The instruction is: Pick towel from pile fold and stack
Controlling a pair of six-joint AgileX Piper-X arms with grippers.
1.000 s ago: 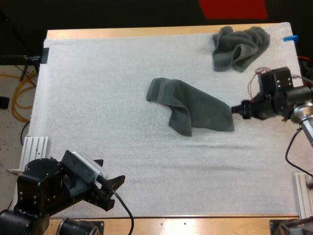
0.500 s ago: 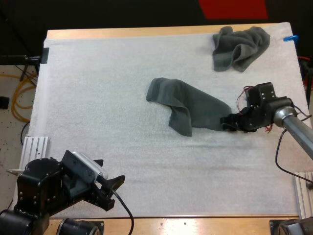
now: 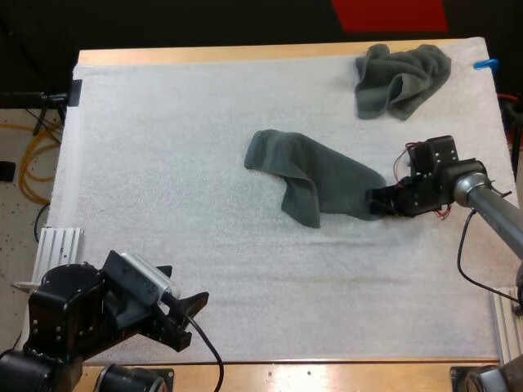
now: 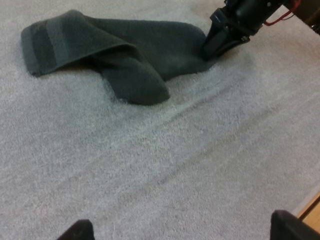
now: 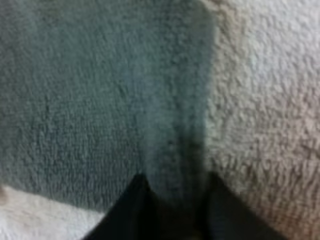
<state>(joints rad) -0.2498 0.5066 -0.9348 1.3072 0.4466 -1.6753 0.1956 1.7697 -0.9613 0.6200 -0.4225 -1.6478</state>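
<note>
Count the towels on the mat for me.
2. The middle towel lies mid-mat, gripped at its right end by the right gripper. The crumpled towel sits at the mat's far right corner. Nothing suggests another is hidden.

Reaches forward and inward with the right arm, forearm slanting down, wrist low. Pinches a towel (image 3: 327, 175) corner from both sides with the right gripper (image 3: 374, 201). Holds the left arm folded back close to its base, left gripper (image 3: 185, 287) raised and pointing forward, fingers (image 4: 82, 231) wide apart, touching nothing.
</note>
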